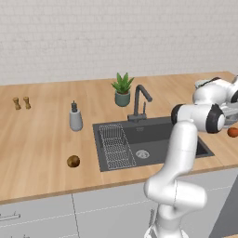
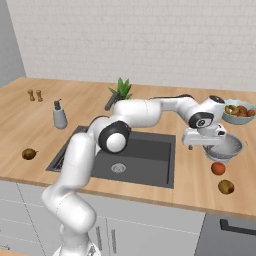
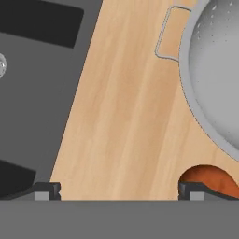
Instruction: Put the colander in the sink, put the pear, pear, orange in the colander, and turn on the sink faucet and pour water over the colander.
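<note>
**Currently: fingers offset from the colander, approach pending**

Presently the gripper (image 2: 206, 141) is hovering over the bare table (image 3: 121, 116), between the sink (image 2: 145, 155) and the colander (image 2: 225, 148). The fingers (image 3: 46, 190) are standing fully apart and are gripping nothing; in the hand view wood grain is showing between the two tips.

The relation governing the next move is lateral offset. In the hand view the colander is lying toward the upper right of the fingers, with its near rim and one wire loop handle (image 3: 169, 33) facing the hand. The bowl is round, so no long axis applies; the rim and the handle are presenting the only thin edges, and the rim arc nearest the hand appears the more practical grasp site. The sink edge is lying on the opposite side, toward the left of that view.

The orange (image 2: 218, 168) is sitting just beside the colander on the table, and in the hand view it is lying directly ahead of the right-hand fingertip. A straight descent from this position would likely contact the fruit rather than the rim.

One pear (image 2: 226, 187) is resting near the front table edge beyond the orange; the other pear (image 1: 73, 161) is lying on the far side of the sink, well apart.

Judged status: the colander is not yet in the sink; no fruit is loaded.
</note>
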Robot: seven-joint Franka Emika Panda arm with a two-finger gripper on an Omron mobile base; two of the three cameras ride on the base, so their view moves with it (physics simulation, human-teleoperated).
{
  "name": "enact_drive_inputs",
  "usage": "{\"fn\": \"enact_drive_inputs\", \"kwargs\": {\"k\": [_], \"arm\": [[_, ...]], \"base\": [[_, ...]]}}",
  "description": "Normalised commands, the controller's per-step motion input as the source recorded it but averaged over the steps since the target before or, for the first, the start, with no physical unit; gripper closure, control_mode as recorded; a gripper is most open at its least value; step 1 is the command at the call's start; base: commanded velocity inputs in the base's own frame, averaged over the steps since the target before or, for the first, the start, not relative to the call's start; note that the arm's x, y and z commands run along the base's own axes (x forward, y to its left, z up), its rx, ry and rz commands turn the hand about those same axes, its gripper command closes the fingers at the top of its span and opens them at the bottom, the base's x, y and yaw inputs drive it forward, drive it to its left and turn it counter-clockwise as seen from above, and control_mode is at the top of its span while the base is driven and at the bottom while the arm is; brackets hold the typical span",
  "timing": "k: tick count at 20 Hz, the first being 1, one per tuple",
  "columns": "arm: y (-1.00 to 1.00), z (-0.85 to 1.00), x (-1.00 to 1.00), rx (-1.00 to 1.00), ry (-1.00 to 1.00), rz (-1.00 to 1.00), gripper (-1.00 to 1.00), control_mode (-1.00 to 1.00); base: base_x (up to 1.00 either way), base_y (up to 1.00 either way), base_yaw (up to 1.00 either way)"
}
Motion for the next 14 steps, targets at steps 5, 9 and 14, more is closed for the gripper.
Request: {"fn": "enact_drive_inputs", "kwargs": {"k": [5,9,14], "arm": [[-0.01,-0.49,0.12,-0.06,-0.03,0.01,-1.00,-1.00],[-0.09,-0.36,0.02,-0.04,-0.11,0.00,-1.00,-1.00],[-0.26,-0.17,0.03,-0.03,-0.16,0.00,-1.00,-1.00]], "base": [[0.00,0.00,0.00],[0.00,0.00,0.00],[0.00,0.00,0.00]]}}
